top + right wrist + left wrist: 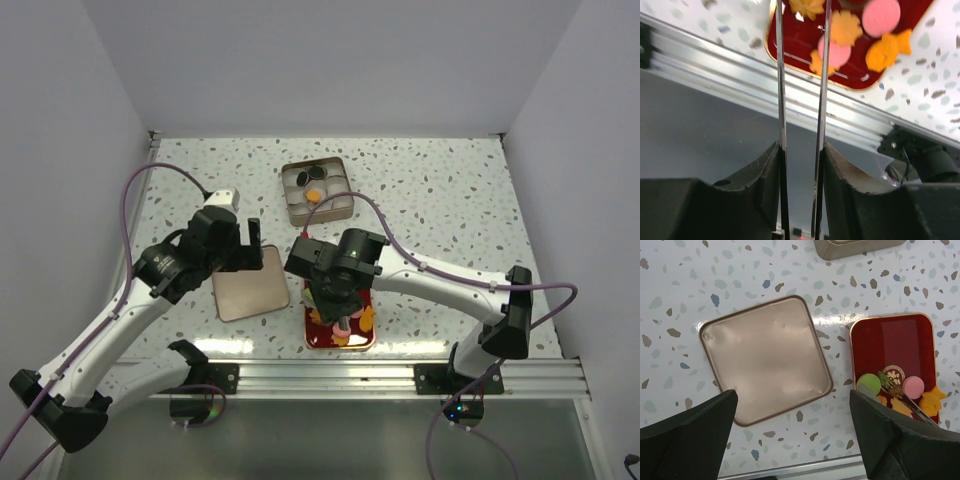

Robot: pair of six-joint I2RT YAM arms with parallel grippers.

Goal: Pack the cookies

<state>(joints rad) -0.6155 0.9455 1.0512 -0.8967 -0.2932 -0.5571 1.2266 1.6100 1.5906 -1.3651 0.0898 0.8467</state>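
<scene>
Cookies mostly heaped at the 6 o'clock end of red tray, near bench edge; a few more in open square tin at 12 o'clock. Right claw squeezes metal tongs, tips among the tray's cookies. Left claw spread wide, empty, above flat lid at the tray's 9 o'clock.

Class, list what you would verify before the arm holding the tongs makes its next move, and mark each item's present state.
1. Right end effector clamped on metal tongs: ok.
2. Tong tips above red rectangular tray: ok.
3. One of the small coloured cookies caught between the tips: cannot tell.
4. Square metal tin uncovered, tan square lid lying aside: ok.
5. Left end effector open, away from the tray: ok.
</scene>
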